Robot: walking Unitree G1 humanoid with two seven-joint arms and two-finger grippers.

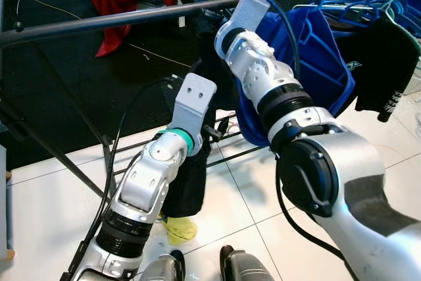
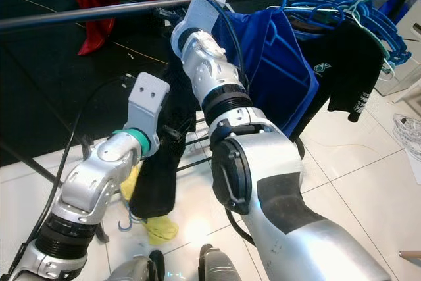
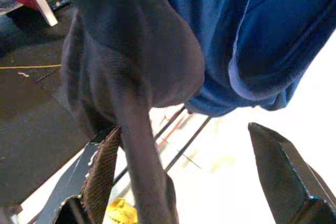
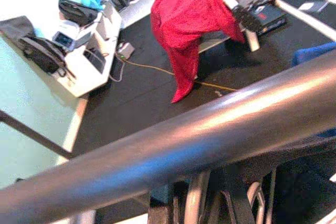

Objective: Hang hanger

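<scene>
White tiles, black rail (image 1: 131,16) overhead. Right gripper (image 4: 226,203) raised to the rail — grip cannot be told; probably seating the hanger (image 4: 195,199) hook. Left gripper (image 3: 178,182), spread wide, beside the black garment (image 3: 131,51). Next: lower hook over rail.

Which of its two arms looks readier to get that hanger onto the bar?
The right, probably. Its wrist is raised right against the black rail, which runs close across its wrist view. The left gripper sits lower, fingers open beside the dark garment.
</scene>
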